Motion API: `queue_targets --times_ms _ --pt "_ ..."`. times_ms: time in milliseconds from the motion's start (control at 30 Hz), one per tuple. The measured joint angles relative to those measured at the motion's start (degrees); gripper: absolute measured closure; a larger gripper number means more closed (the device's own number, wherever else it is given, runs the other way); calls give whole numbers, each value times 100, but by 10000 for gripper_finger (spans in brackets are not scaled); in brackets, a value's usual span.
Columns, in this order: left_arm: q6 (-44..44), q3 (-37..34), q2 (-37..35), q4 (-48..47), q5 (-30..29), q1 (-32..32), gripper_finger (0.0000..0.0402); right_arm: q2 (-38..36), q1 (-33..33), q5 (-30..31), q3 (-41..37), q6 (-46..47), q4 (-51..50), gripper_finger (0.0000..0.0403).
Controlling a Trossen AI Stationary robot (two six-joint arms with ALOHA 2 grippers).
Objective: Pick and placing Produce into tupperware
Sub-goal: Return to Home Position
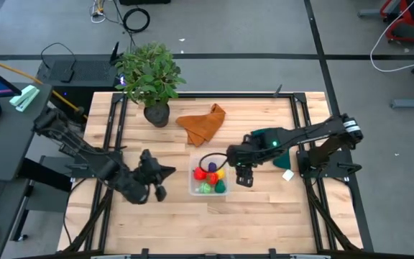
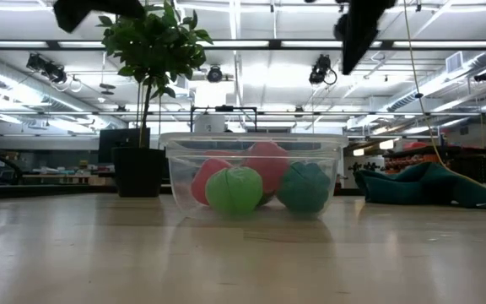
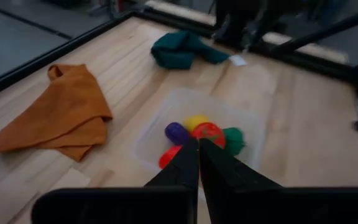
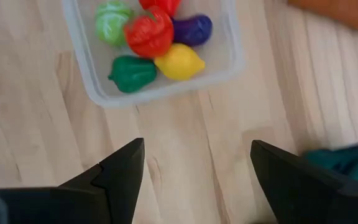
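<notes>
Table (image 1: 264, 216): wood.
Produce (image 4: 151, 34): six inside tupperware (image 4: 160, 93); none left.
Left gripper (image 3: 198, 146): closed, empty.
Right gripper (image 4: 196, 145): open, empty.

clear tupperware (image 3: 185, 102) with red, green, yellow, purple produce (image 4: 148, 34); an orange cloth (image 3: 55, 115); a dark green cloth (image 3: 182, 50).

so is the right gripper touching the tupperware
Apart. The right wrist view shows bare table between the open right gripper and the tupperware.
</notes>
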Motion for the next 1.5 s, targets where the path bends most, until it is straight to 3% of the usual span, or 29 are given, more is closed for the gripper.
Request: queue_targets --times_ms 133,333,500,633,767,1000,1167,1300,1500 --pt "-311 -168 -526 -281 -433 -452 395 -630 117 71 -798 450 350 147" --pt "-659 -921 -1403 51 -1165 -1071 388 -1746 320 71 -2027 992 1057 147" --pt "-449 -1486 -2019 300 -1203 -1284 391 -2634 452 72 -2625 1415 1266 147" --pt "-341 -1989 -2568 496 -1205 -1342 396 -3240 448 418 -2972 1866 1230 147" --pt "504 -2582 -3173 1402 -1075 -1333 395 -3648 448 861 -3214 2221 1209 147" --pt "2322 -3816 -4217 3843 -135 -1020 395 -3756 435 1007 -3294 2574 1136 147" --pt "3888 -4331 -4562 5324 667 -449 398 -3686 435 1007 -3296 2761 1131 147" --pt "4038 -4352 -4663 5187 1478 259 396 -3639 435 1009 -3296 2932 1136 147" --pt "3537 -4357 -4652 4580 3058 1627 398 -3595 435 1020 -3296 3100 1141 147"
